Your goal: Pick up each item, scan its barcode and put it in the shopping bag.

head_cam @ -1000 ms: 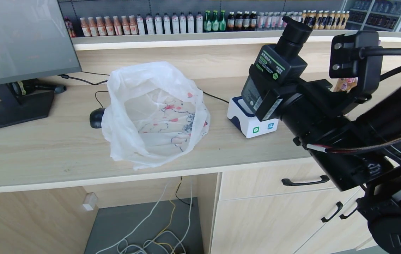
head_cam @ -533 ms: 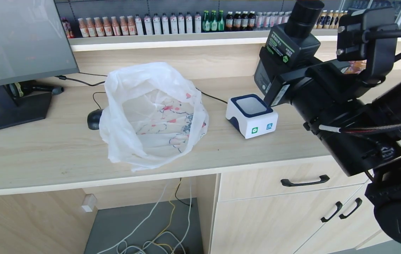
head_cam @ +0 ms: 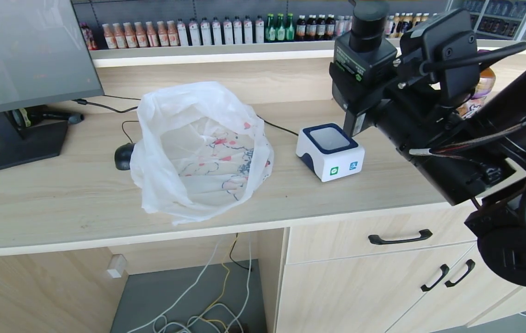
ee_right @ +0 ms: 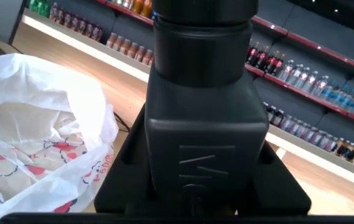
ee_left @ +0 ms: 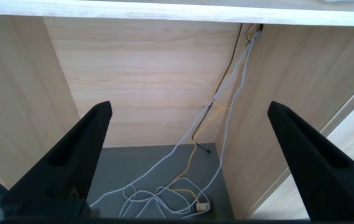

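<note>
Right claw (head_cam: pixel 374 104) was pinching the black bottle (head_cam: pixel 364 60), roughly upright with its cap up, hanging just above and behind the scanner (head_cam: pixel 330 150). The shopping bag (head_cam: pixel 198 148) sat open on the table (head_cam: pixel 59 203), off to that claw's left with the scanner in between, so I reckon it'd have to swing leftward. Left claw (ee_left: pixel 189 109) was spread wide down under the table, well apart.

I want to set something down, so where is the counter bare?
Bare counter: in front of the monitor stand, left of the bag; also between bag and scanner. Crowded right of the scanner, where the right gripper holds a black bottle.
</note>
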`<state>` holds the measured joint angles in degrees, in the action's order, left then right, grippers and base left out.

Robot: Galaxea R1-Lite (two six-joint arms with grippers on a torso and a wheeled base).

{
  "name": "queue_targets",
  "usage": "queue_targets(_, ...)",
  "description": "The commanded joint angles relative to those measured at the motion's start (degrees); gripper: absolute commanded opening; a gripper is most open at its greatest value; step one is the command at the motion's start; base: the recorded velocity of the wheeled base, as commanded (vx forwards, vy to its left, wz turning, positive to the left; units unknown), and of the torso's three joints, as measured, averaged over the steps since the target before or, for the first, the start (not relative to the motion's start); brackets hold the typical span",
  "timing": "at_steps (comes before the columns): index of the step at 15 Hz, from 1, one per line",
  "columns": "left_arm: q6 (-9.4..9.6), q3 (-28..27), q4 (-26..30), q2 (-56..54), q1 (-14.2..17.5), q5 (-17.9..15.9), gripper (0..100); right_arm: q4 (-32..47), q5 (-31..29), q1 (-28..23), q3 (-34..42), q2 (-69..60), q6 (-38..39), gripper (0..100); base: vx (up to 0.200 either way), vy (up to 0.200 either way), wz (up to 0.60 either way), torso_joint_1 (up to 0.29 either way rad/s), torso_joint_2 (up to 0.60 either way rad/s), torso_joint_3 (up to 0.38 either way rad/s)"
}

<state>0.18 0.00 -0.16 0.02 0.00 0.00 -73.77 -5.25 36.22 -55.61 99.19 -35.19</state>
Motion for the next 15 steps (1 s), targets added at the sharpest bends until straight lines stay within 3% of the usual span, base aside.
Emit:
queue_targets(1, -0.01, 0.0, -0.02, -0.02, 0.0, 0.0, 100, -0.41, 1.56, -2.12, -0.55, 2.06, -2.34, 0, 0.0, 0.0, 0.0, 0.0, 0.0, 0.0)
queue_targets(2, -0.01, 0.0, -0.02, -0.02, 0.0, 0.0, 100, -0.41, 3.14, -2.56, -0.9, 2.49, -3.21, 0, 0.0, 0.0, 0.0, 0.0, 0.0, 0.0)
queue_targets(5, -0.01, 0.0, -0.02, -0.02, 0.0, 0.0, 100, -0.5, 15.27, -6.95, -3.54, 5.83, -8.75, 0, 0.0, 0.0, 0.0, 0.0, 0.0, 0.0)
queue_targets(10, -0.01, 0.0, -0.02, -0.02, 0.0, 0.0, 100, -0.15, 28.19, -11.7, -5.56, 8.56, -14.46, 0, 0.0, 0.0, 0.0, 0.0, 0.0, 0.0)
queue_targets(12, -0.01, 0.0, -0.02, -0.02, 0.0, 0.0, 100, -0.15, 30.65, -12.05, -5.47, 9.35, -15.43, 0, 0.0, 0.0, 0.0, 0.0, 0.0, 0.0)
queue_targets(15, -0.01, 0.0, -0.02, -0.02, 0.0, 0.0, 100, -0.06, 36.46, -17.06, -4.33, 10.84, -17.8, 0, 0.0, 0.0, 0.0, 0.0, 0.0, 0.0)
